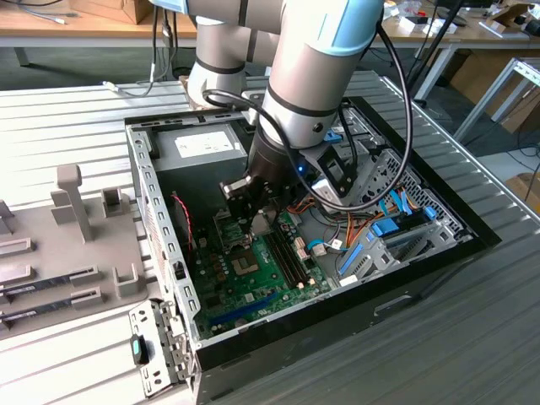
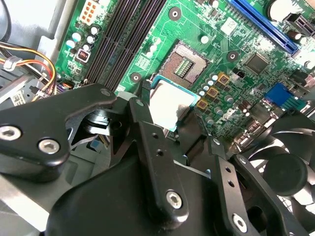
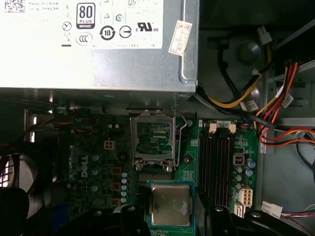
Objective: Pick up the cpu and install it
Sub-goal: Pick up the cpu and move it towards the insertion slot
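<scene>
1. In the exterior view my gripper (image 1: 253, 215) hangs low inside the open computer case (image 1: 145, 194). It is over the green motherboard (image 1: 253, 278) and near the grey power supply (image 1: 202, 148).
2. Both wrist views add the close detail: my black fingers (image 2: 140, 110) are clamped on two opposite edges of the cpu (image 2: 170, 103), grasping it just above the board.
3. The cpu lies flat with its silvery lid up. It is square, so neither axis is longer. In the first wrist view its edges run parallel to those of the open socket (image 3: 154, 137), just beside it.
4. The memory slots (image 3: 216, 162) flank the cpu on one side and the black fan (image 2: 290, 162) on the other. Coloured cables (image 3: 275, 113) hang near the power supply, well apart from my grip.
</scene>
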Robot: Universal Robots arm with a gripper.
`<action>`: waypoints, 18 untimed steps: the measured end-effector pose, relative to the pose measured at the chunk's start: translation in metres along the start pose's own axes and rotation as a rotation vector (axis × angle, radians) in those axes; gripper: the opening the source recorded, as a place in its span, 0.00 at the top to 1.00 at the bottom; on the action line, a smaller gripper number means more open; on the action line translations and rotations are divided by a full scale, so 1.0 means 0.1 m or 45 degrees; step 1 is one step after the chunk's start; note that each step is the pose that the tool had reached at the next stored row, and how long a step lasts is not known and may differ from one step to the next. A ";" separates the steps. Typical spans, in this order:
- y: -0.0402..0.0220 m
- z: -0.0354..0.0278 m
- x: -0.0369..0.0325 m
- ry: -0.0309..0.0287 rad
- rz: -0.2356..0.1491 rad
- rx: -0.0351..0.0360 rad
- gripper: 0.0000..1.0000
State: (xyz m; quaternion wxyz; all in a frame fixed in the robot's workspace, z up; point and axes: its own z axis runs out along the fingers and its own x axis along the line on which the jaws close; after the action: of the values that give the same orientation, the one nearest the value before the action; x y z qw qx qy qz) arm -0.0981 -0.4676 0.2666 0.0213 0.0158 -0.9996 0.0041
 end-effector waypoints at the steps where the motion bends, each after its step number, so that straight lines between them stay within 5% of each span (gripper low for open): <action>1: 0.000 0.007 0.000 0.0000 0.000 0.0000 0.53; 18: 0.000 0.067 -0.001 0.0000 0.000 0.0001 0.53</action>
State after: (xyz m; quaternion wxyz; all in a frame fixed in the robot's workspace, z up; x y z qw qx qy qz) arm -0.0983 -0.4676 0.2600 0.0213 0.0158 -0.9996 0.0041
